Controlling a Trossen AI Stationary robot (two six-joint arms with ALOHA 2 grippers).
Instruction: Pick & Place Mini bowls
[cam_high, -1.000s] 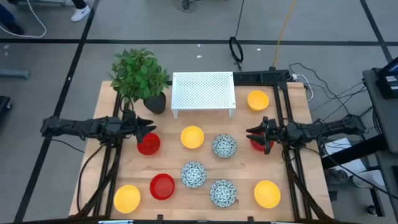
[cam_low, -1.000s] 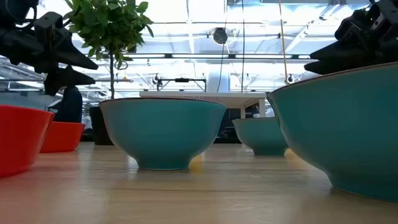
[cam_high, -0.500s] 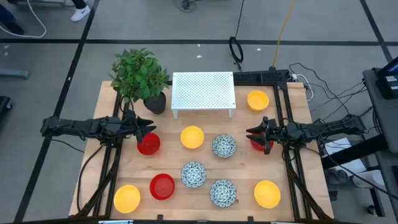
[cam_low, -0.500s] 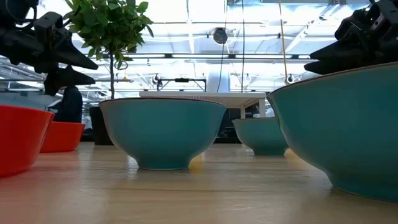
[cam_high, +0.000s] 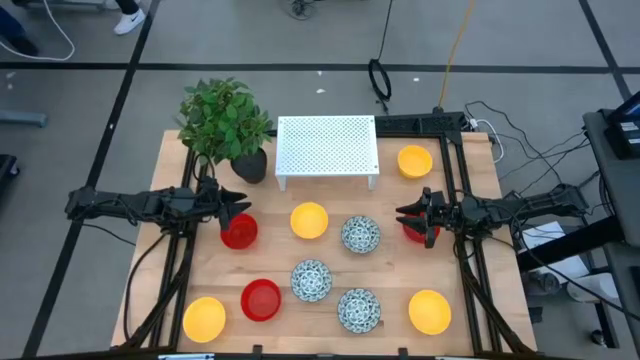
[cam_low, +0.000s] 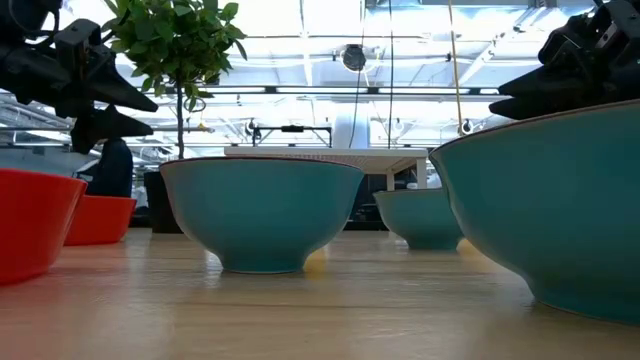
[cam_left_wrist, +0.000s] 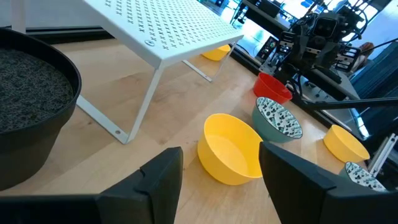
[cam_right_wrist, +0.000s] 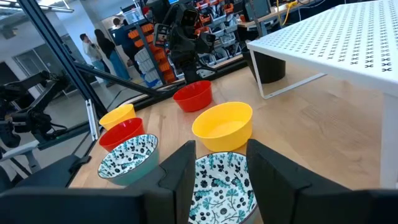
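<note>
Several mini bowls stand on their bases on the wooden table: yellow ones (cam_high: 309, 220) (cam_high: 414, 160) (cam_high: 430, 311) (cam_high: 204, 318), red ones (cam_high: 239, 231) (cam_high: 261, 299), and patterned ones (cam_high: 360, 235) (cam_high: 311, 280) (cam_high: 358, 310). My left gripper (cam_high: 240, 207) hovers open just beyond the far edge of a red bowl. In its wrist view, the left gripper (cam_left_wrist: 221, 180) faces the middle yellow bowl (cam_left_wrist: 231, 149). My right gripper (cam_high: 403, 217) hovers open over another red bowl (cam_high: 416, 232), partly hiding it. In its wrist view, the right gripper (cam_right_wrist: 224, 168) frames a patterned bowl (cam_right_wrist: 224, 180).
A black plant pot (cam_high: 250, 163) with a leafy plant (cam_high: 222, 118) stands at the far left, close to my left arm. A white perforated rack (cam_high: 327, 148) on thin legs stands at the far middle. People stand in the room beyond the table (cam_right_wrist: 99, 43).
</note>
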